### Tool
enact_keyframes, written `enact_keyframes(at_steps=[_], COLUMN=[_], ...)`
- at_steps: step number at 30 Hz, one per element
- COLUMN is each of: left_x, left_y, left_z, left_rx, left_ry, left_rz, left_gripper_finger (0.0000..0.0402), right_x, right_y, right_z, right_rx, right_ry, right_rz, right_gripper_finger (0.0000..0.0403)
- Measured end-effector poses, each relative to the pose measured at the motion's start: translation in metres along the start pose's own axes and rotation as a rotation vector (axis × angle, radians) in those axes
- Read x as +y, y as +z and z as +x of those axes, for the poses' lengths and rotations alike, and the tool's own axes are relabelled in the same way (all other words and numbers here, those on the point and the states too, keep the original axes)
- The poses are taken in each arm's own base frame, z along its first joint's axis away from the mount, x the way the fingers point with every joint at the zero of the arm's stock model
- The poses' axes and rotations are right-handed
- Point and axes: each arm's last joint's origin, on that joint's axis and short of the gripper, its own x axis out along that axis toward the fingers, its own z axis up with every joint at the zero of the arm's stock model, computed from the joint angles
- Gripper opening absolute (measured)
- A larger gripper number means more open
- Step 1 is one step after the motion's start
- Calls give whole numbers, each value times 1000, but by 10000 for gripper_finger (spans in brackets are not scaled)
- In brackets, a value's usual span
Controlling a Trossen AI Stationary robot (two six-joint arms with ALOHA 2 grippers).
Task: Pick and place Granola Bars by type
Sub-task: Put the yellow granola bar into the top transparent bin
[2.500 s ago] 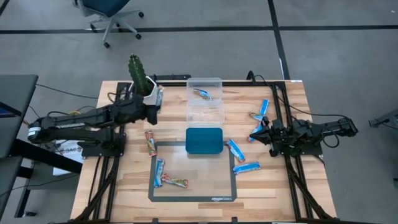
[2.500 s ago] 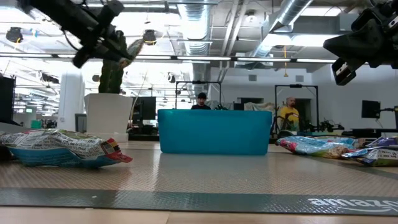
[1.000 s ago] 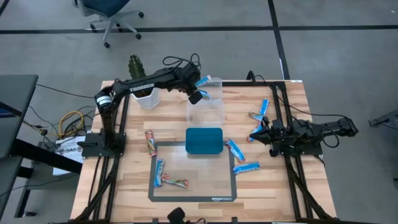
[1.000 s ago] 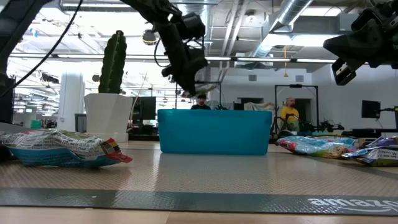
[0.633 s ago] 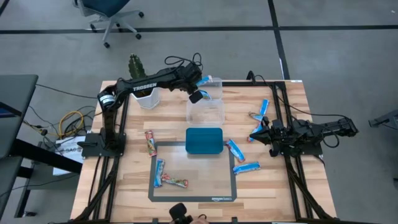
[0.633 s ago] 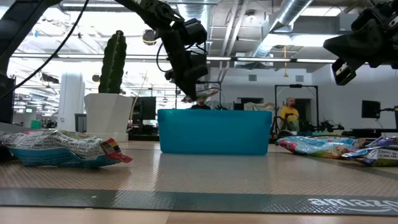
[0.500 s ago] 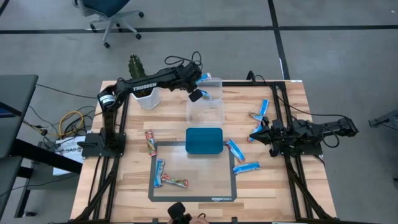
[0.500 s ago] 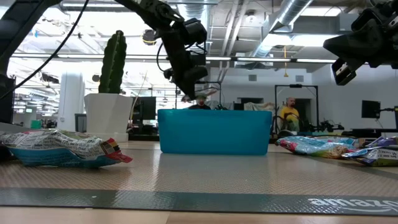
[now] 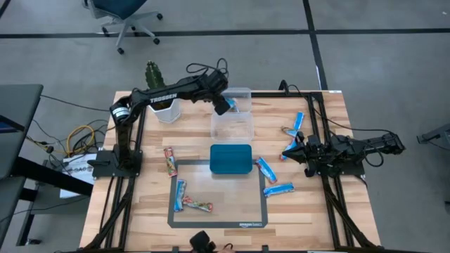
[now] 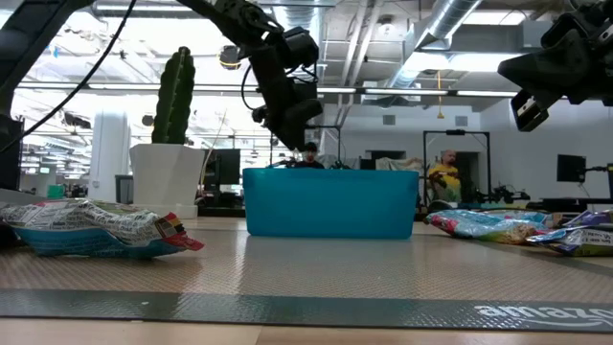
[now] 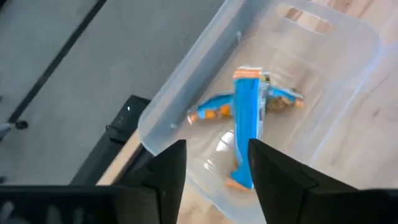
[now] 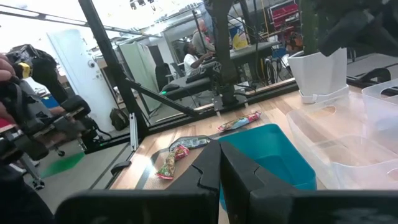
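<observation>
My left gripper (image 11: 216,147) hangs open over the far compartment of the clear plastic box (image 9: 232,116), slanting down. Below it a blue granola bar (image 11: 247,121) lies in the box, across a second blue-and-orange bar (image 11: 208,112). More bars lie on the table: blue ones (image 9: 266,169) (image 9: 278,189) (image 9: 180,195) and multicoloured ones (image 9: 169,161) (image 9: 197,205). The teal tray (image 9: 231,159) stands at the middle of the table. At the table's right side my right gripper (image 9: 304,151) waits, shut on nothing.
A cactus in a white pot (image 9: 159,98) stands at the far left, beside my left arm. A grey mat (image 9: 218,219) covers the near middle. More bars (image 9: 298,123) (image 9: 289,148) lie near my right gripper. People stand in the room beyond (image 10: 446,172).
My left gripper, having moved over the clear box, has opened and let go of the blue bar that it held. The bar has dropped into the box onto the bar lying there.
</observation>
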Motion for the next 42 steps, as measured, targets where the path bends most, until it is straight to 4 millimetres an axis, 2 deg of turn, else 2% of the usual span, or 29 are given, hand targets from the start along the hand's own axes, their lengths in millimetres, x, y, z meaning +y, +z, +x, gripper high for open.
enact_keyframes(at_steps=[4, 10, 16, 20, 27, 35, 42], left_x=[-5, -11, -17, -19, -22, -31, -28], left_y=[-1, -2, -14, -34, -76, -134, -178], left_z=[-18, -58, -96, -115, -132, -136, -140], left_rx=[2, -19, -67, -93, -190, -233, -221], left_ry=[-16, -86, -141, -165, -235, -344, -436], left_rz=[-62, -172, -197, -230, -342, -490, -553], left_gripper_finger=[157, 135, 130, 129, 129, 129, 129], right_x=[0, 0, 0, 0, 0, 0, 0], right_y=[0, 0, 0, 0, 0, 0, 0], right_z=[0, 0, 0, 0, 0, 0, 0], right_rx=[0, 0, 0, 0, 0, 0, 0], right_ry=[0, 0, 0, 0, 0, 0, 0], right_rz=[0, 0, 0, 0, 0, 0, 0], right_gripper_finger=[0, 0, 0, 0, 0, 0, 0])
